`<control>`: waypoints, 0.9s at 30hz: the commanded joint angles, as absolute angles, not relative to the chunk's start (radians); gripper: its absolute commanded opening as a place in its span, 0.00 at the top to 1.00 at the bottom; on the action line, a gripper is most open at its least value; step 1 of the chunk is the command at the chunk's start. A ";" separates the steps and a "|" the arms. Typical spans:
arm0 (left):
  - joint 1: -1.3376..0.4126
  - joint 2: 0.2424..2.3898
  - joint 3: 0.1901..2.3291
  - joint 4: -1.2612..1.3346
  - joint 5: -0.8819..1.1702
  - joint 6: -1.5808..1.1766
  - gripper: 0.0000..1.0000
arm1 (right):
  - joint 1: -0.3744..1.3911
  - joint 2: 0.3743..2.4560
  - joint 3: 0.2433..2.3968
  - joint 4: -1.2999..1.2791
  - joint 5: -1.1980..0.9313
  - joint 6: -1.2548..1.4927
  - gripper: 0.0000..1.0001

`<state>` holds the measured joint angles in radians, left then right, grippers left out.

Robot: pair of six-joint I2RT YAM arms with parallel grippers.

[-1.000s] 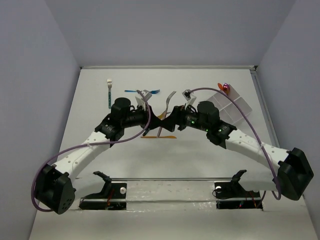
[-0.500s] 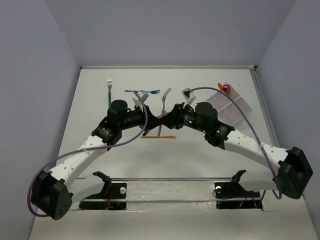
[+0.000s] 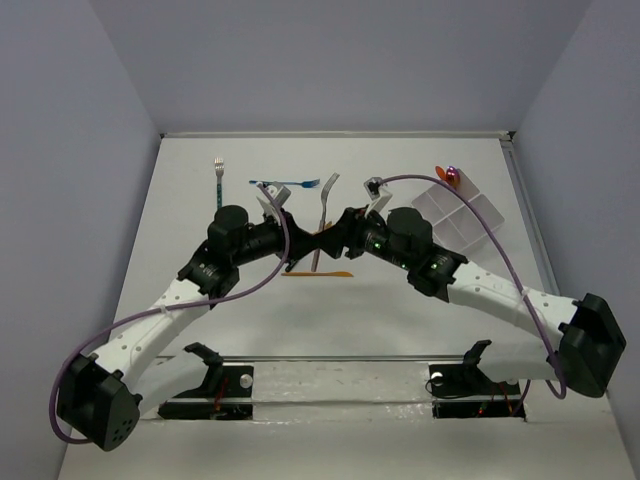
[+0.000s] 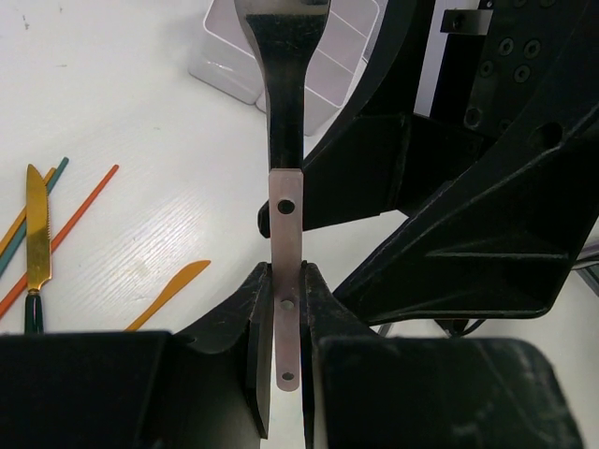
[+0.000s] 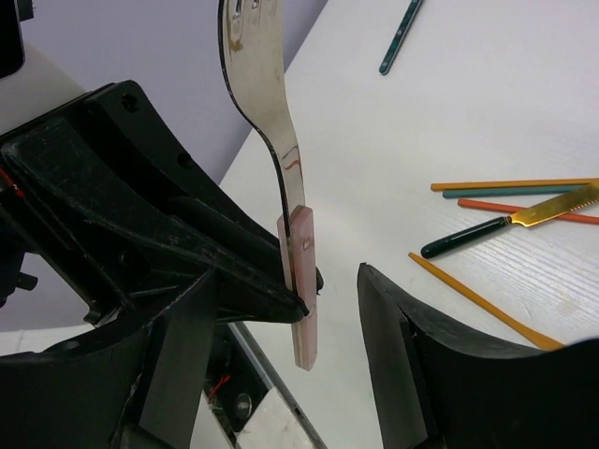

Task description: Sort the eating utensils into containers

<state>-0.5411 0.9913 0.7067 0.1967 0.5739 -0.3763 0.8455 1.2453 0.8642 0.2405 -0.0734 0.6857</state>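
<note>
Nearest the arm bases, an orange knife [image 3: 320, 273] lies flat on the white table [image 3: 400, 320], just under the spot where the two arms meet. Above it, the left gripper [image 4: 285, 281] is pressed together on the pale pink handle of a silver utensil [image 4: 284, 84], which stands roughly upright with its head away from the table. The right gripper [image 5: 285, 273] faces it from the other side, spread wide. The handle hangs between its fingers [image 5: 398, 355], with a plain gap on one side.

The left wrist view shows the pinch. Both black fingers [image 4: 255, 318] lie flat against the handle, whose end pokes out past them. The right wrist view shows the open stance of the other pincer. It also shows a gold-bladed knife [image 5: 524, 220] with a dark handle lying beside a thin orange stick [image 5: 505, 184] on the table.

Both wrist views crop the utensil's head, but the overhead view shows it to be a fork's.

Only the overhead view takes in the far side. There a blue utensil [image 3: 285, 184] lies just beyond the left gripper and a green-handled fork [image 3: 218, 185] lies further left. The divided white container [image 3: 470, 215] sits to the right, behind the right arm and well apart from the held utensil.
</note>
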 commanded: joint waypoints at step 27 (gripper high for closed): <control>-0.598 0.982 0.713 0.288 0.640 -0.419 1.00 | 0.876 1.236 0.957 0.244 0.104 0.647 0.36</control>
